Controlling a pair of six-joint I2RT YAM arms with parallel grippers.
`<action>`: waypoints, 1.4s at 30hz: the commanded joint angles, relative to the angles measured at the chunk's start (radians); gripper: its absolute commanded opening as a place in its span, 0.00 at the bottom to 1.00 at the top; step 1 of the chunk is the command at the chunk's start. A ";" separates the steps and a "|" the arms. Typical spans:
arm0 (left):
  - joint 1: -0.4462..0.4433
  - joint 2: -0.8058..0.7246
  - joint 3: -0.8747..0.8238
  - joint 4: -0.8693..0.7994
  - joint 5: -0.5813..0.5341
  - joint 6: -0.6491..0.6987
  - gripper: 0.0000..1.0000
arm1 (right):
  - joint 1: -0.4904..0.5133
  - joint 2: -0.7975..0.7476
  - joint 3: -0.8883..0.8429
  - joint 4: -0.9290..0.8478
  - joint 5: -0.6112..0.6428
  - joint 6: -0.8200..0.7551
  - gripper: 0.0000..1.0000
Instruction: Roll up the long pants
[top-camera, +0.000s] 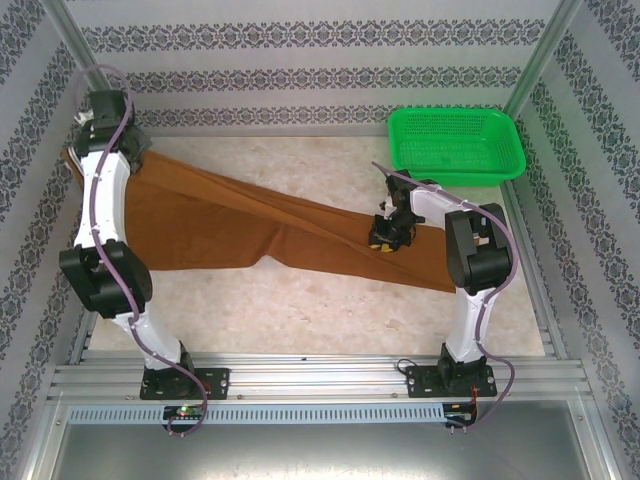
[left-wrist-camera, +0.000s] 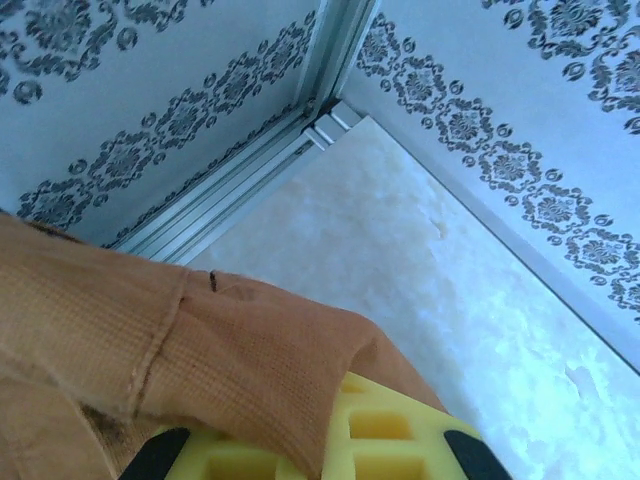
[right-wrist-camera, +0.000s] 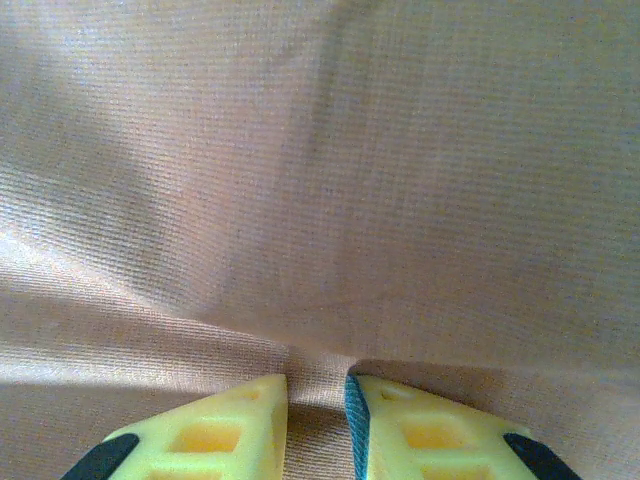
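left gripper (left-wrist-camera: 320, 445) at far left corner of table (top-camera: 300, 300), clamped shut on end of long pants (top-camera: 230, 225). pants stretch diagonally across table toward near right. right gripper (right-wrist-camera: 316, 425) down on leg, fingers nearly together, cloth beneath narrow gap. green basket (top-camera: 400, 140) far right, apart from pants.

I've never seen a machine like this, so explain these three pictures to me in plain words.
Two robot arms stand at a table. The wide picture looks down from above; the other two come from cameras on each wrist. Brown pants lie stretched across the table, a green basket in its far right corner. The left hand is shut on the pants near the far left corner. The right hand is down on a leg, nearly closed; whether it grips is unclear.
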 joint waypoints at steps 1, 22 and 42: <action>0.011 -0.010 0.021 -0.079 -0.152 0.025 0.00 | -0.013 0.021 0.006 -0.016 0.018 -0.003 0.26; 0.036 -0.549 -0.781 0.080 0.052 -0.104 0.43 | -0.030 -0.186 -0.060 -0.162 0.135 -0.012 0.42; 0.098 0.080 -0.711 0.127 0.180 -0.028 0.00 | -0.183 0.050 0.163 -0.522 0.673 -0.061 0.00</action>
